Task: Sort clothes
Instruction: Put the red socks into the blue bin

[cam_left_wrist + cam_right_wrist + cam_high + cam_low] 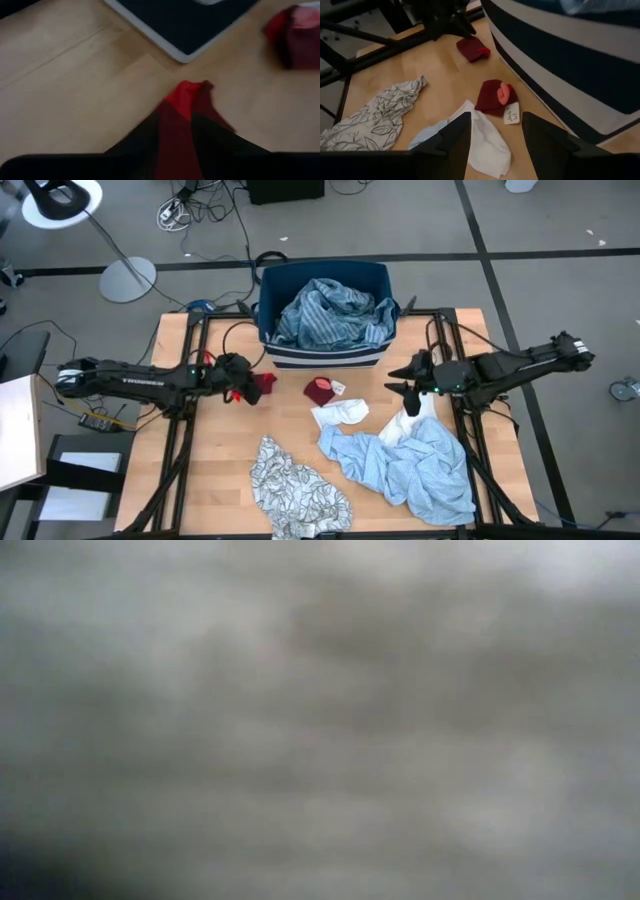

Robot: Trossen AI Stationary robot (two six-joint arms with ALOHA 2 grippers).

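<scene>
Fingers of the left gripper [256,387] are partly open over a small red cloth [186,99], not yet gripping it; the left wrist view shows the fabric between the two dark tips, just above the bare wood of the table [215,470]. From the table's middle this claw sits at about ten o'clock, near the front corner of the dark blue bin [323,355]. The right gripper [401,378] hovers at about two o'clock, released, its fingers partly open with nothing between them, above the edge of the pale blue garment [415,470].

Between the two claws, close to the bin's front wall, lies a dark red garment [320,391] with a pink patch and a white tag [511,114]; the tag carries writing, but it is too small to read. Just beside it at five o'clock is a white piece [340,414], touching the pale blue garment, which spreads toward four o'clock. A grey-white leaf-print garment [295,488] lies at six to seven o'clock, apart from the pale blue one. Inside the bin, at twelve o'clock, a blue-striped garment [328,314] is heaped. The low view is entirely blurred grey, and nothing can be made out there.
</scene>
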